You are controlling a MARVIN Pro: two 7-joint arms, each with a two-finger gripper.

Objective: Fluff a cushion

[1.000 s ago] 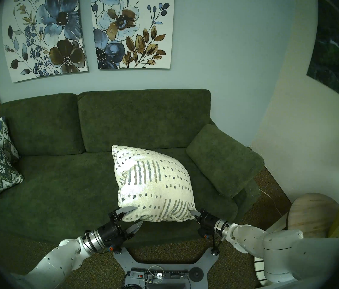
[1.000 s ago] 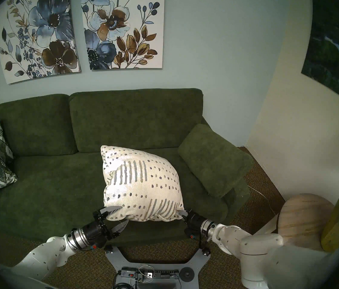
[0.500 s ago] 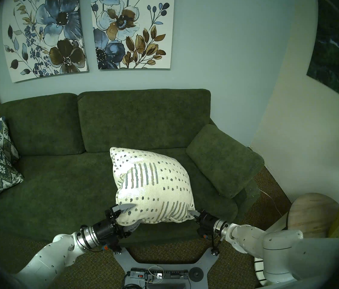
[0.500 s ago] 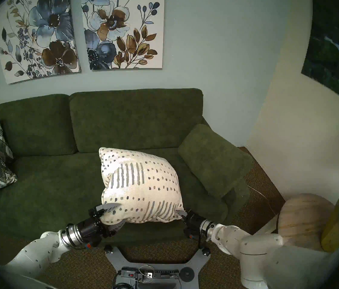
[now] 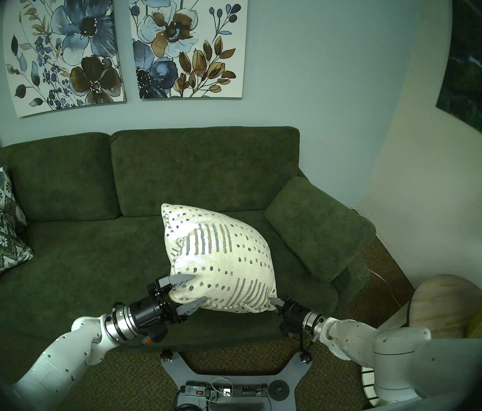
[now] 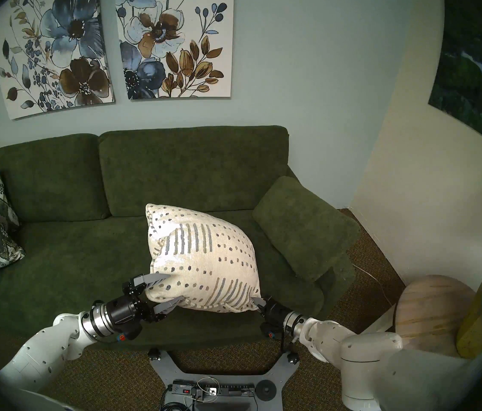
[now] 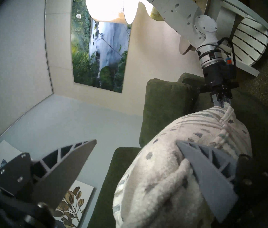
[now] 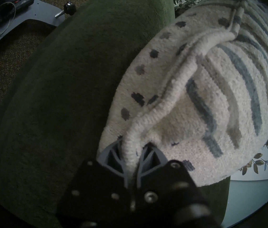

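Above the sofa's front edge, the cushion hangs between both arms. Right gripper, reaching in low from the side, is clamped only on the piped corner; a hard shake could tear it free. Left gripper, angled upward, straddles the other corner, jaws apart, so that side could slump.

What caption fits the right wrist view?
Right gripper pinching the cushion by its piped corner above the green sofa.
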